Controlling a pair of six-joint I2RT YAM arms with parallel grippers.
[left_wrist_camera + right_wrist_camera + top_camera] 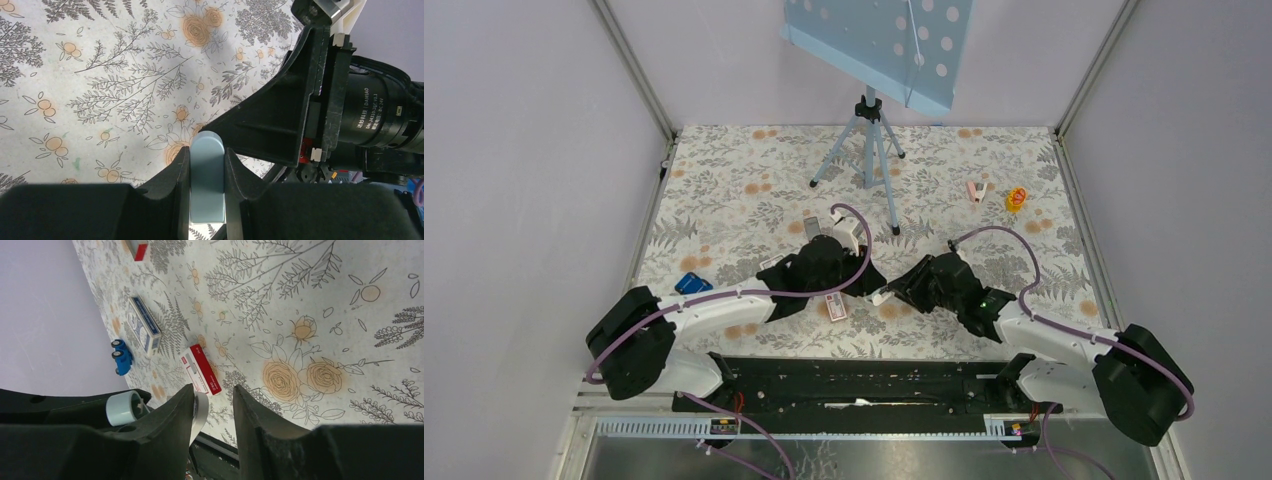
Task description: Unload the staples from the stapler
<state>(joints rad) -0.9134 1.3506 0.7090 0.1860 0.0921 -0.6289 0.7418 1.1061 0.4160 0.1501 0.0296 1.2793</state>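
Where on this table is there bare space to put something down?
Widest bare cloth: back left, between the left wall and the tripod. Also right, between the yellow item and the right arm. Crowded: centre, where the left gripper and right gripper meet by the red-and-white box.

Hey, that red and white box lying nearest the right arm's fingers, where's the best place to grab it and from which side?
Pinch the red-and-white box across its narrow width, around mid-length, coming straight down from above. It lies flat on the tablecloth, long and slim, so its two long sides are parallel, exposed faces a tool can probably span.
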